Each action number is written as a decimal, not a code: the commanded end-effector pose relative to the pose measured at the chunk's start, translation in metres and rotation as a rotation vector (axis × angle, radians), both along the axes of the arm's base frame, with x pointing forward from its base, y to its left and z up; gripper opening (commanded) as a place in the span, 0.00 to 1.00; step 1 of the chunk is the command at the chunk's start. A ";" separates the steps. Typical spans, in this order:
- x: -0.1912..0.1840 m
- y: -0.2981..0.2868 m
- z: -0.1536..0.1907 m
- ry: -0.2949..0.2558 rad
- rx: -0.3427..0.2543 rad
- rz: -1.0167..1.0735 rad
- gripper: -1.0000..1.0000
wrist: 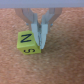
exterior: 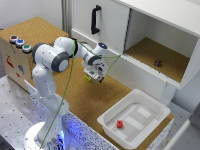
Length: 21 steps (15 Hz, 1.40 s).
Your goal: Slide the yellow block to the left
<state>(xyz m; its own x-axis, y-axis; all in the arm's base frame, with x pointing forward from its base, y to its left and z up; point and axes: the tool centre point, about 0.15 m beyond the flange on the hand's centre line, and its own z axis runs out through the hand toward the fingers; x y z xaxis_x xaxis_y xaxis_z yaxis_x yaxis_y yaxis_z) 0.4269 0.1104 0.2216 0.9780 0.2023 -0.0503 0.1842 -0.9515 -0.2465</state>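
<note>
My claw point(wrist: 39, 42) hangs over the cork tabletop point(exterior: 100, 95) with fingers nearly closed, gripping nothing, one fingertip at the edge of the yellow block point(wrist: 28, 43). Bare cork surrounds the block. In the exterior view my claw hides part of it.

A cork-topped desk point(exterior: 75, 92) stands before a white cabinet point(exterior: 150, 30) with a black door handle point(exterior: 95, 19) and an open, cork-floored compartment point(exterior: 157, 55).
</note>
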 end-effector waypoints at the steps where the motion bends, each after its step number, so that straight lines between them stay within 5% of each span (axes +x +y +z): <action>1: 0.018 0.040 0.017 0.046 -0.027 -0.017 0.00; 4: 0.007 0.046 0.064 -0.001 -0.083 -0.007 0.00; 7: -0.007 0.059 0.073 0.024 -0.107 0.028 0.00; 8: -0.010 0.061 0.071 0.028 -0.104 0.033 1.00; 11: -0.019 0.065 0.061 0.021 -0.117 0.065 1.00; 21: -0.040 0.062 0.011 -0.123 -0.120 0.180 1.00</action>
